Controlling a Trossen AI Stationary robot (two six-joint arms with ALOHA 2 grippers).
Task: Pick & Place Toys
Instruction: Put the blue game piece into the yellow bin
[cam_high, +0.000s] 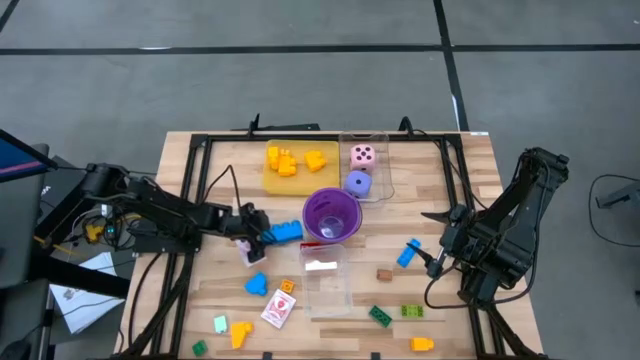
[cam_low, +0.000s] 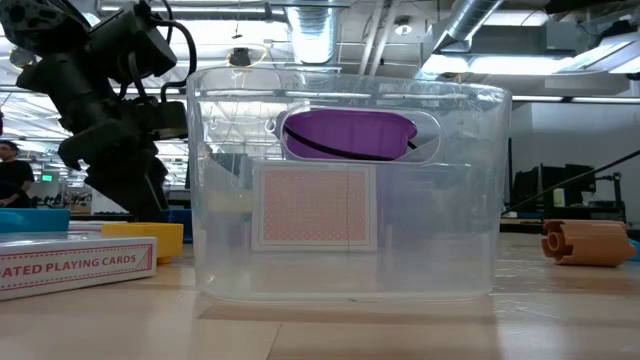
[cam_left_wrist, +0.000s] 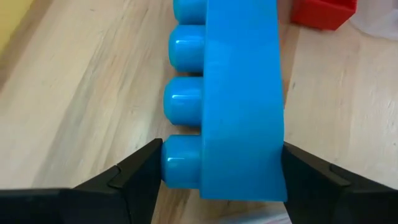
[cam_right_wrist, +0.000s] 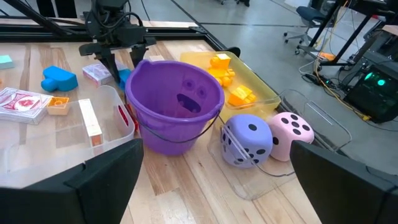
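Observation:
A blue brick (cam_high: 285, 232) lies on the table just left of the purple cup (cam_high: 331, 215), its studs (cam_left_wrist: 183, 99) pointing sideways. My left gripper (cam_high: 268, 236) reaches in from the table's left and is shut on the brick; the right wrist view shows it too (cam_right_wrist: 118, 56). My right gripper (cam_right_wrist: 217, 186) waits open above the table's right side, holding nothing. Other toys are scattered over the near half: a blue piece (cam_high: 257, 284), a card pack (cam_high: 279, 308), green bricks (cam_high: 380, 316) and another blue brick (cam_high: 408, 252). My left gripper pinches the blue brick at the end nearest to it. One fingertip (cam_left_wrist: 146, 165) is against the last stud (cam_left_wrist: 180, 162), the other (cam_left_wrist: 298, 165) against the brick's opposite flat face (cam_left_wrist: 273, 155). The fingers slant down from the table's left, across the brick. The brick appears to rest on the wood.
A red brick (cam_left_wrist: 323, 12) lies just past the blue one, by the cup. A yellow tray (cam_high: 268, 182) holds yellow and orange bricks at the back. Beside it a clear tray (cam_high: 380, 140) holds a pink die (cam_high: 363, 156) and a purple die (cam_high: 358, 183). A clear box (cam_high: 325, 285) stands near the middle.

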